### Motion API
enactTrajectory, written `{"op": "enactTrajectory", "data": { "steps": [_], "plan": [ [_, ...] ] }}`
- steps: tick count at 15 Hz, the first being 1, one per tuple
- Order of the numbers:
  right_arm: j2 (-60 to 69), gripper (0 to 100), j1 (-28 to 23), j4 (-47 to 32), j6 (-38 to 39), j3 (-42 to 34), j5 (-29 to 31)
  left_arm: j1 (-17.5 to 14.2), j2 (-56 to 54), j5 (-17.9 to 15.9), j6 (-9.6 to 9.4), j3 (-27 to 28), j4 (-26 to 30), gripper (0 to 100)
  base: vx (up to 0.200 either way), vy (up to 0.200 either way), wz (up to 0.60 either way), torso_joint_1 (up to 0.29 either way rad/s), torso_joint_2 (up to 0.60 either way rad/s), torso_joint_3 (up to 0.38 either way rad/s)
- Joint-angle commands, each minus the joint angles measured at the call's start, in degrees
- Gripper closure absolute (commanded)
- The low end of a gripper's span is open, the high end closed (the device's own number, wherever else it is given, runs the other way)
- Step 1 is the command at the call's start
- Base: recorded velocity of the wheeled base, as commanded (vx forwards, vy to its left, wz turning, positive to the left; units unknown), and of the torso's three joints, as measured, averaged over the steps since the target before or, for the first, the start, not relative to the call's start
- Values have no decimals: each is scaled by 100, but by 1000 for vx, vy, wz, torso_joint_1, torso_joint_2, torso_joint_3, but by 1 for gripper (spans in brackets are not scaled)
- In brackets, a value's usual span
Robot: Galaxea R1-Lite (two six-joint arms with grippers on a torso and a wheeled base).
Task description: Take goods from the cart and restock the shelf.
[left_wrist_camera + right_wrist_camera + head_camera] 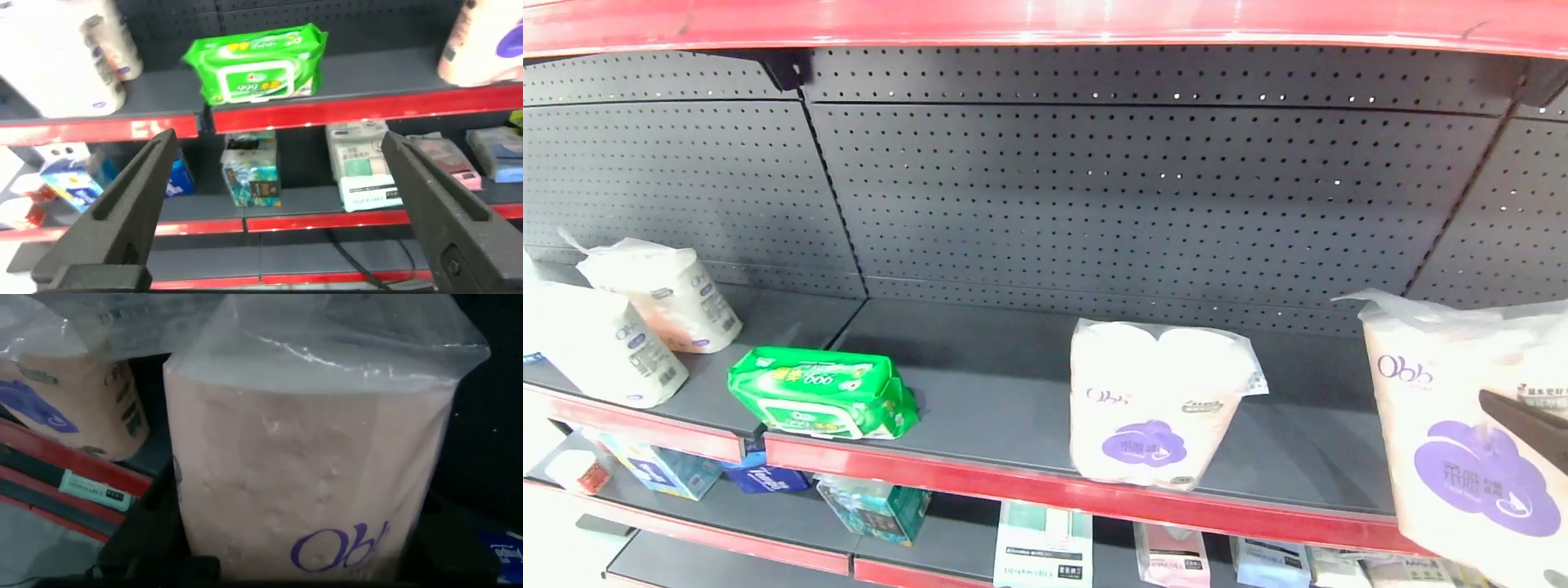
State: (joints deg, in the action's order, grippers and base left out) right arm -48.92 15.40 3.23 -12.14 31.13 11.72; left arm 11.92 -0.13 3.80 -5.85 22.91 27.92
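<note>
Tissue pack (1462, 425), upright, is pinched in the right gripper (302, 555) at the shelf's (1013, 392) front edge; bare shelf lies just ahead, right of the matching pack (1156, 404). Left gripper (278, 204) hangs spread, empty.

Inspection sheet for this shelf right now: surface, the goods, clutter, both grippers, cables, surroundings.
Surface: grey shelf board with a red front edge, much of it bare.
Job's things: held tissue pack at the shelf's right end, cannot tell whether it rests on the board; standing tissue pack mid-shelf; green wipes pack lying flat near the front; two white packs at the left.
Clutter: nothing seen.
Grippers: right gripper shut on the held tissue pack; left gripper open and empty, facing the lower shelves.
Cables: thin dark line below the lower shelf, possibly a cable.
Surroundings: perforated back panel; lower shelves stocked with small packs.
</note>
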Motion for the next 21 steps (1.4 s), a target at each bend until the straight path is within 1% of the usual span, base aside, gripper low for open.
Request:
{"op": "enactTrajectory", "data": {
  "steps": [1, 2, 3, 5, 6, 8, 9, 10, 11, 12, 13, 14, 15, 16, 17, 18, 19, 20, 21],
  "plan": [
    [-540, 100, -432, 196, 19, 59, -20, 3, 13, -2, 5, -14, 3, 0, 0, 0, 0, 0, 0, 0],
    [-707, 100, -467, 406, 45, 59, -73, 3, 13, -11, 5, -14, -6, 0, 0, 0, 0, 0, 0, 0],
    [-1120, 100, -503, 793, 72, 68, -187, 3, 13, -29, 23, -93, -6, 0, 0, 0, 0, 0, 0, 0],
    [-1717, 100, -511, 1250, 116, 51, -240, 3, 13, -99, 49, -392, -146, 0, 0, 0, 0, 0, 0, 0],
    [-2253, 100, -555, 1646, 239, 59, -328, 3, 13, -90, 58, -753, -436, 0, 0, 0, 0, 0, 0, 0],
    [-2790, 100, -705, 2235, 239, 68, -574, 3, 13, -143, 119, -1157, -1113, 0, 0, 0, 0, 0, 0, 0],
    [-3097, 100, -801, 2577, 221, 68, -785, 3, 13, -82, 216, -1587, -1649, 0, 0, 0, 0, 0, 0, 0],
    [-3282, 100, -845, 2753, 221, 95, -899, -15, 13, 85, 234, -1781, -1983, 0, 0, 0, 0, 0, 0, 0],
    [-3422, 100, -863, 2832, 212, 147, -969, -146, 13, 147, 295, -1798, -2018, 0, 0, 0, 0, 0, 0, 0],
    [-3528, 100, -872, 2859, 221, 244, -1031, -472, 13, 173, 462, -1798, -2009, 0, 0, 0, 0, 0, 0, 0],
    [-3633, 100, -872, 2867, 212, 358, -1145, -489, 13, 305, 576, -1798, -2009, 0, 0, 0, 0, 0, 0, 0],
    [-3668, 100, -872, 2859, 212, 420, -1189, -489, 13, 393, 568, -1798, -2009, 0, 0, 0, 0, 0, 0, 0],
    [-3827, 100, -872, 2867, 212, 578, -1277, -489, 13, 622, 576, -1798, -2009, 0, 0, 0, 0, 0, 0, 0],
    [-3853, 100, -872, 2867, 212, 596, -1286, -489, 13, 648, 585, -1798, -2009, 0, 0, 0, 0, 0, 0, 0],
    [-3967, 100, -872, 2867, 212, 683, -1347, -463, 13, 639, 594, -1798, -2018, 0, 0, 0, 0, 0, 0, 0],
    [-4029, 100, -872, 2867, 203, 710, -1356, -384, 13, 235, 594, -1842, -2071, 0, 0, 0, 0, 0, 0, 0],
    [-4038, 100, -863, 2876, 203, 710, -1365, -384, 13, -2, 585, -1878, -2150, 0, 0, 0, 0, 0, 0, 0],
    [-4055, 100, -872, 2876, 203, 701, -1426, -384, 13, -117, 550, -2009, -2449, 0, 0, 0, 0, 0, 0, 0],
    [-4064, 100, -880, 2876, 212, 710, -1426, -384, 13, -117, 550, -2018, -2484, 0, 0, 0, 0, 0, 0, 0]
  ]
}}
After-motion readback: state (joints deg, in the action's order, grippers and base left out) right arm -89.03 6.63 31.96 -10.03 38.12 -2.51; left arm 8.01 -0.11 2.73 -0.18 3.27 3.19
